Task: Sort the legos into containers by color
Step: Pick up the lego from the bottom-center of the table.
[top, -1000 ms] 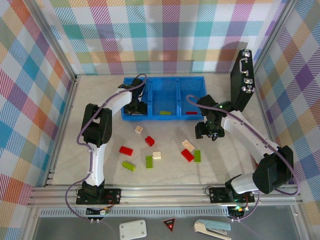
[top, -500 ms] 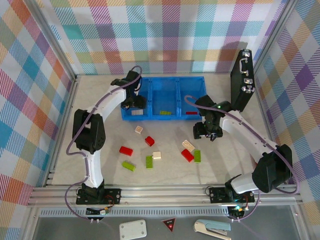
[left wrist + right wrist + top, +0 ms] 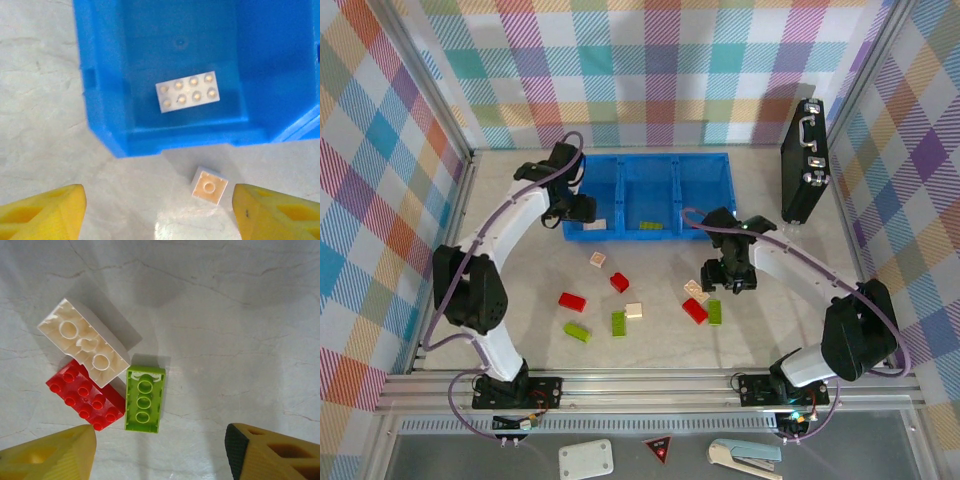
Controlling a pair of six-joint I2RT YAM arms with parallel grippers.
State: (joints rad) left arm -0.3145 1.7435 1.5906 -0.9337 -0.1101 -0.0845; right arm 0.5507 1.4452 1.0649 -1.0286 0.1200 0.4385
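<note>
Sorting is partly done, by the look of it: one cream brick (image 3: 188, 92) lies in the left compartment of the blue bin (image 3: 648, 195) and a lime brick (image 3: 650, 227) in the middle one, while about nine legos (image 3: 619, 282) lie loose on the counter (image 3: 760, 340). Nearest the right arm sits a tight cluster: an upturned cream brick (image 3: 87, 342) touching a red brick (image 3: 86, 400), with a green brick (image 3: 145, 398) close beside the red. The right end effector (image 3: 160, 452) hangs over that cluster, jaws apart and empty. The left end effector (image 3: 160, 205) is likewise spread and empty, above the bin's near wall and a small cream brick (image 3: 210, 186) just outside it. I'd judge a fresh pick is in hand. The next move calls for moving the right end effector left, over the cream and red bricks.
</note>
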